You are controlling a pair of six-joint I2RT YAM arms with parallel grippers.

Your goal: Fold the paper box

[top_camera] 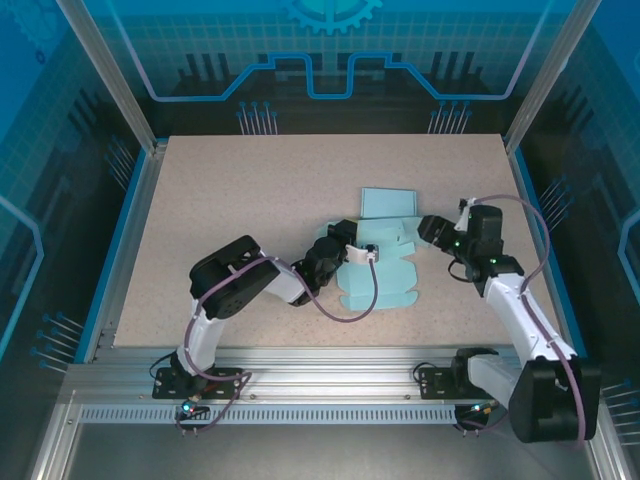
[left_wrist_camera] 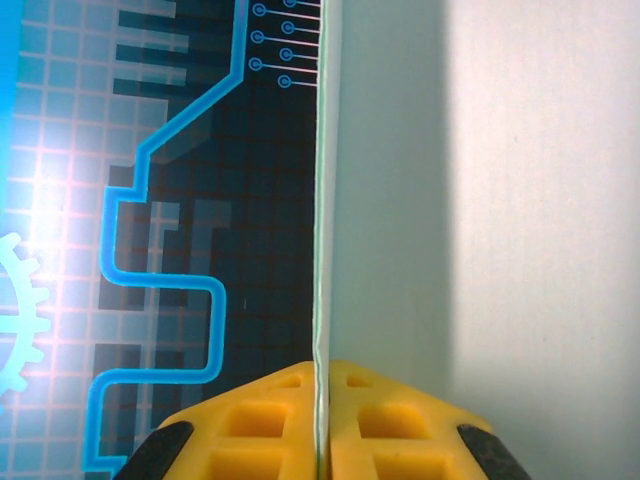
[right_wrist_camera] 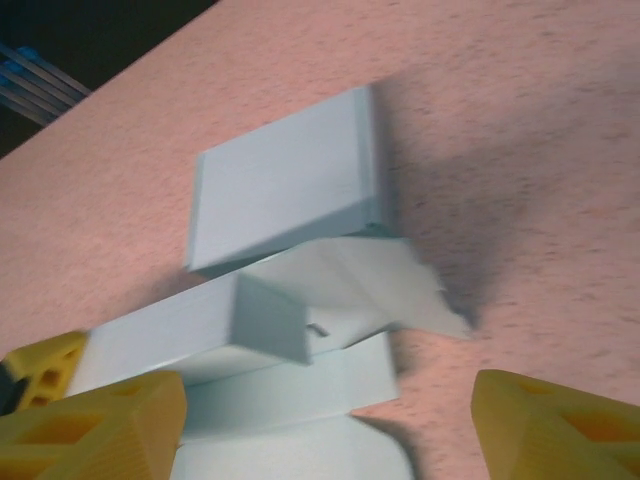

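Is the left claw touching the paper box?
Touching. The left wrist view shows the left claw shut on the paper box, pinching its thin edge.

The speckled beige table (top_camera: 230, 190) bears a pale blue paper box (top_camera: 385, 288), partly folded. The box lies beneath the left gripper (top_camera: 373, 254) and just left of the right gripper (top_camera: 428, 228), with a separate closed box farther out than both.
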